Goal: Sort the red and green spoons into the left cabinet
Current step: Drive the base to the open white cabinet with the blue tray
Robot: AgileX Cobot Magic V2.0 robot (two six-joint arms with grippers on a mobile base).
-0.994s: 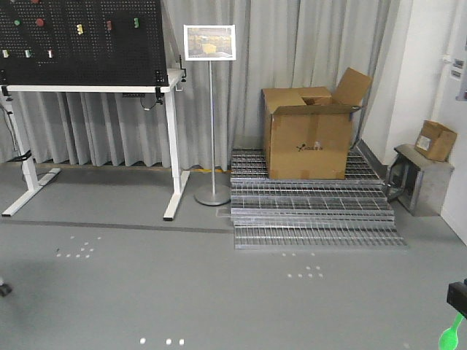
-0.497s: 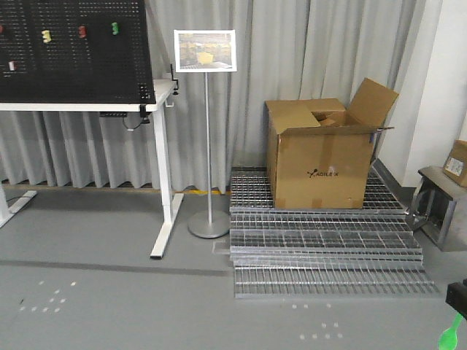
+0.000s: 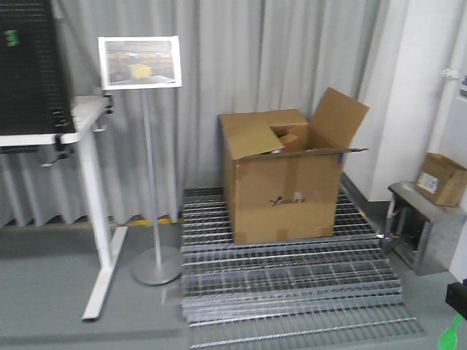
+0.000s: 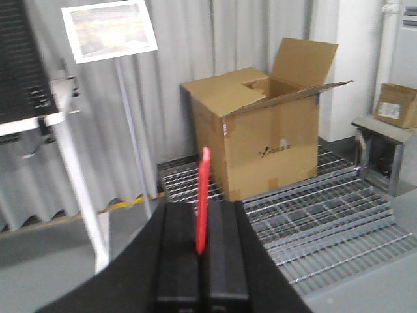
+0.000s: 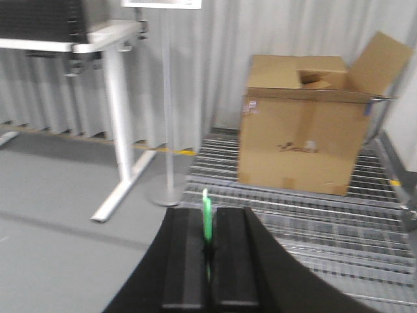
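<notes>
The red spoon stands edge-on between the black jaws of my left gripper, which is shut on it; its free end points up and forward. In the right wrist view the green spoon sticks up from my right gripper, shut on it. That green spoon's bowl also shows at the bottom right corner of the front view, under a black piece of the right gripper. The left cabinet is out of view.
An open cardboard box sits on a stack of metal gratings. A sign stand and a white-legged table with a black pegboard are at left. A metal stool carrying a small carton is at right.
The whole scene has slid left and grown larger in the front view: the box, gratings and sign stand are closer and the pegboard has mostly left the frame. Both spoons stay gripped.
</notes>
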